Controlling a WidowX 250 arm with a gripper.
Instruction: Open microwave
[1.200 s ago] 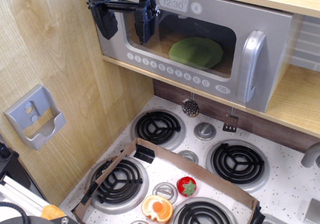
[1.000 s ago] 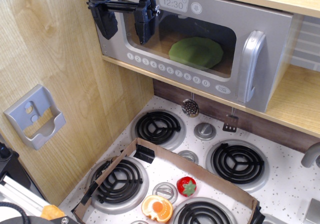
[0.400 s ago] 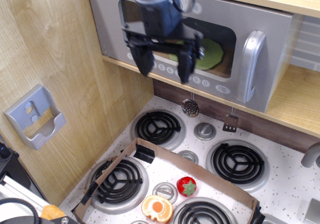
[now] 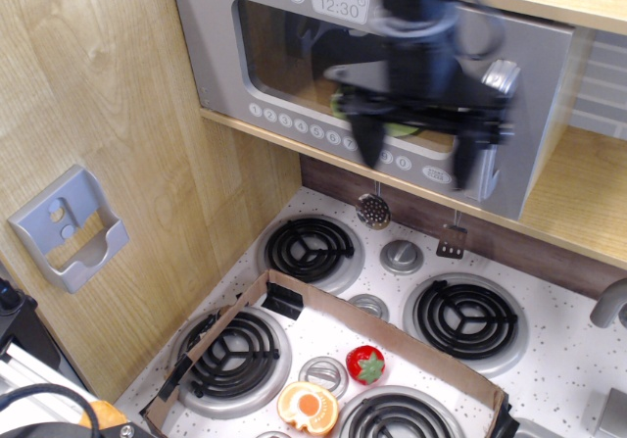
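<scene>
The grey toy microwave [image 4: 245, 56] sits on a wooden shelf at the top, door shut, with a 12:30 display and a row of round buttons. A green plate inside is mostly hidden behind my arm. My black gripper [image 4: 416, 159] is open and empty, motion-blurred, in front of the right half of the door. Its right finger [image 4: 468, 159] hangs just left of the silver handle [image 4: 505, 80], which is partly covered by the arm.
Below is a white stovetop with black burners [image 4: 309, 247]. A brown cardboard tray [image 4: 392, 335] holds a toy strawberry [image 4: 365, 364] and an orange half [image 4: 308, 407]. A small grey bracket [image 4: 69, 227] is fixed to the left wooden wall. A ladle and spatula hang under the shelf.
My gripper has moved from the microwave's upper left corner down and to the right, across the door, to just left of the handle. The door has stayed shut.
</scene>
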